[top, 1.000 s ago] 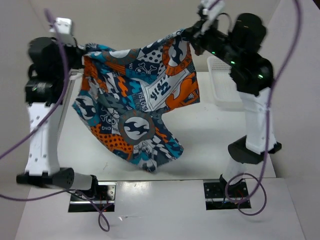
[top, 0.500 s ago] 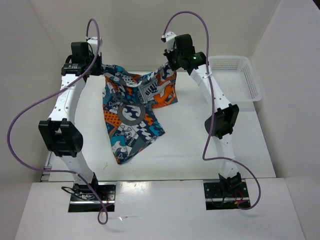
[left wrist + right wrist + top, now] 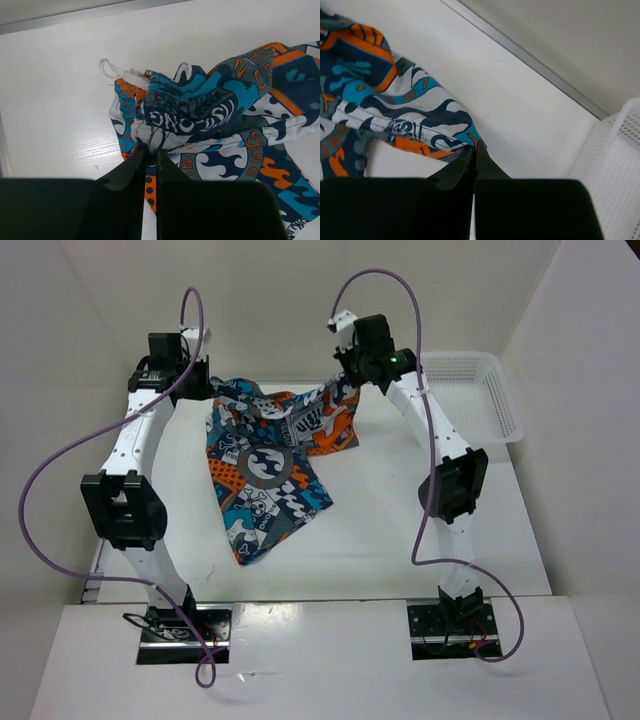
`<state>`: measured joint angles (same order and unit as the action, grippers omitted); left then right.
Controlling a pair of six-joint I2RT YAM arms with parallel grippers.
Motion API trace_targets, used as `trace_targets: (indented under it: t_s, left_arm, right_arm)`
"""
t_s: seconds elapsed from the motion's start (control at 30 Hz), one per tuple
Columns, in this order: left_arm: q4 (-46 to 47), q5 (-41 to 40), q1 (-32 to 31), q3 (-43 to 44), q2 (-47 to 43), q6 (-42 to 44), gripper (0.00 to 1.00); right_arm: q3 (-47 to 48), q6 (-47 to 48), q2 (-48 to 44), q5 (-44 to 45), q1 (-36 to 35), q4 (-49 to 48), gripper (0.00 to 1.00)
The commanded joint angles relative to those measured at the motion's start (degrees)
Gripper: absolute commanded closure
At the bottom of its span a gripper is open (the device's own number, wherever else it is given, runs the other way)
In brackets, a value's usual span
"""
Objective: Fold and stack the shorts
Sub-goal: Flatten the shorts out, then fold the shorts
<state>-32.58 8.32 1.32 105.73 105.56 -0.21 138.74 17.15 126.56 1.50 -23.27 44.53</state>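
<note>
The shorts (image 3: 266, 472), a patchwork print of teal, orange, white and dark grey with a grey circle emblem, are stretched across the far half of the table between both arms, one leg trailing toward the near side. My left gripper (image 3: 205, 383) is shut on the gathered waistband corner (image 3: 150, 137), next to a white drawstring loop. My right gripper (image 3: 345, 380) is shut on the other edge of the shorts (image 3: 415, 130), pinching a hem corner at its fingertips (image 3: 472, 150).
A white plastic mesh basket (image 3: 470, 395) stands at the far right of the table; its rim (image 3: 620, 150) shows beside the right gripper. A metal strip runs along the table's far edge (image 3: 75, 15). Purple cables loop above both arms.
Both arms swung from high near the camera out and down to the far side of the table, carrying the shorts; the cloth now hangs lower and more bunched between the grippers.
</note>
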Motion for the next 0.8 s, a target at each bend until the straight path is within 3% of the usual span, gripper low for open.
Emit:
trace_targets:
  t_s: [0.0, 0.07, 0.2, 0.33, 0.47, 0.5, 0.53, 0.57, 0.7, 0.77]
  left_arm:
    - [-0.9, 1.7, 1.0, -1.1, -2.5, 0.2, 1.00]
    - [-1.5, 0.6, 3.4, -4.6, -3.8, 0.2, 1.00]
    - [-1.5, -1.1, 8.4, -7.8, -3.1, 0.2, 1.00]
    - [-0.5, 0.0, 11.4, -7.3, 0.7, 0.2, 1.00]
    - [0.2, 2.7, 11.4, -7.9, 3.2, 0.2, 0.97]
    - [0.8, 2.7, 11.4, -7.9, 4.3, 0.2, 0.94]
    - [0.8, 2.7, 11.4, -7.9, 4.8, 0.2, 0.92]
    - [1.5, 2.7, 11.4, -7.9, 4.8, 0.2, 0.91]
    - [3.7, 3.2, 13.6, -8.4, 7.2, 0.2, 0.87]
    - [4.3, 3.8, 14.5, -7.9, 8.6, 0.2, 0.87]
  right_arm:
    - [-8.5, 5.4, -10.9, -5.2, -3.3, 1.4, 1.00]
    - [-20.5, 10.7, -18.0, -6.2, -7.2, 2.8, 1.00]
    - [-32.2, 11.5, -25.0, -7.1, -20.0, 4.2, 1.00]
    - [-33.4, 6.9, -23.4, -9.3, -29.4, 2.5, 1.00]
    - [-31.1, 3.2, -18.6, -12.0, -34.1, 1.0, 1.00]
    - [-31.1, 1.9, -17.3, -12.7, -34.6, 0.4, 0.96]
    - [-30.5, 1.8, -16.7, -12.7, -34.7, 0.4, 0.85]
    - [-30.0, 1.8, -16.2, -12.7, -35.2, -0.2, 0.61]
    - [-26.2, 3.3, -14.2, -13.4, -36.5, 0.5, 0.36]
    - [-25.7, 1.7, -14.2, -11.5, -36.5, -0.2, 0.33]
